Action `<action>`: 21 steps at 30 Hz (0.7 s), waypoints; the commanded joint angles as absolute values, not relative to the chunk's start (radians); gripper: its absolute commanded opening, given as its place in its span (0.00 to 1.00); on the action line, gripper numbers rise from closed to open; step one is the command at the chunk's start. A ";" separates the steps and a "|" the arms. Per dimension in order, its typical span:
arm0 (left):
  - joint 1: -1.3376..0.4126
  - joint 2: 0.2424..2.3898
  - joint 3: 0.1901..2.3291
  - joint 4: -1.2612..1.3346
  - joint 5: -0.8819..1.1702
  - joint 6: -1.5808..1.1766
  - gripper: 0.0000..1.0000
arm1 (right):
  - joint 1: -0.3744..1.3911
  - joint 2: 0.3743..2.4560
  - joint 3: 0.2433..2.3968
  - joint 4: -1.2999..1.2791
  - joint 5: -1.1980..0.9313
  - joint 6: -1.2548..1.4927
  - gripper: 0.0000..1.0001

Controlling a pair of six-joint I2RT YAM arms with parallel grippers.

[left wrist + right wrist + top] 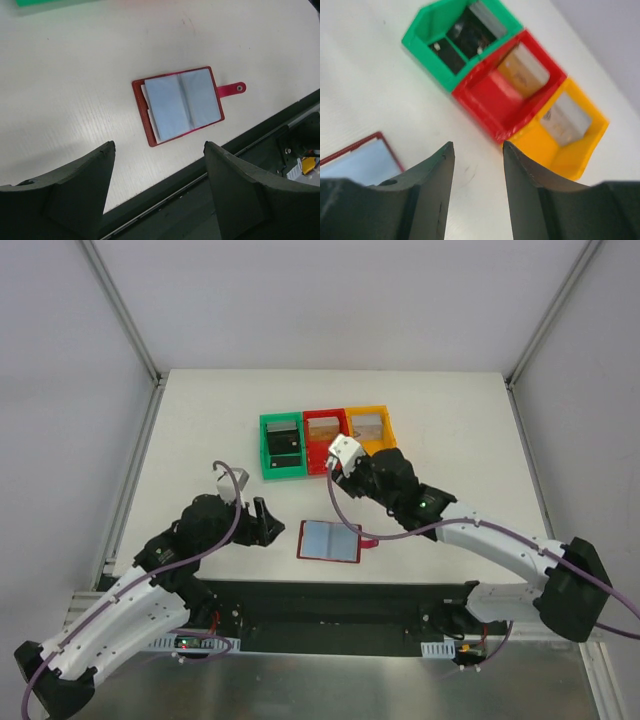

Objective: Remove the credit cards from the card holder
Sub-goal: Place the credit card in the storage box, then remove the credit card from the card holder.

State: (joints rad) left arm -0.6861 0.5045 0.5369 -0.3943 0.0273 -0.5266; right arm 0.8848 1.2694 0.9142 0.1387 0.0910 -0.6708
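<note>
The dark red card holder lies open and flat on the table near the front edge, its snap tab pointing right. In the left wrist view its pockets show pale blue-grey card faces, and white card edges stick out at its left side. My left gripper is open and empty, just left of the holder and above the table. My right gripper is open and empty, above the table between the holder and the bins.
Green, red and orange bins stand in a row behind the holder. In the right wrist view a tan card leans in the red bin and a grey card in the orange bin. A black strip runs along the table's front edge.
</note>
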 commanded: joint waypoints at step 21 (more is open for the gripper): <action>-0.919 1.023 0.555 0.057 0.162 -0.667 0.63 | 0.695 1.003 0.439 0.109 -0.219 0.353 0.96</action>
State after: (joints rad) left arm -0.9154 0.9768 0.5358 -0.0834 0.0772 -0.6449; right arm 0.6998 1.0367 0.4400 0.0479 -0.1299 0.2535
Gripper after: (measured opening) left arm 0.658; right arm 0.955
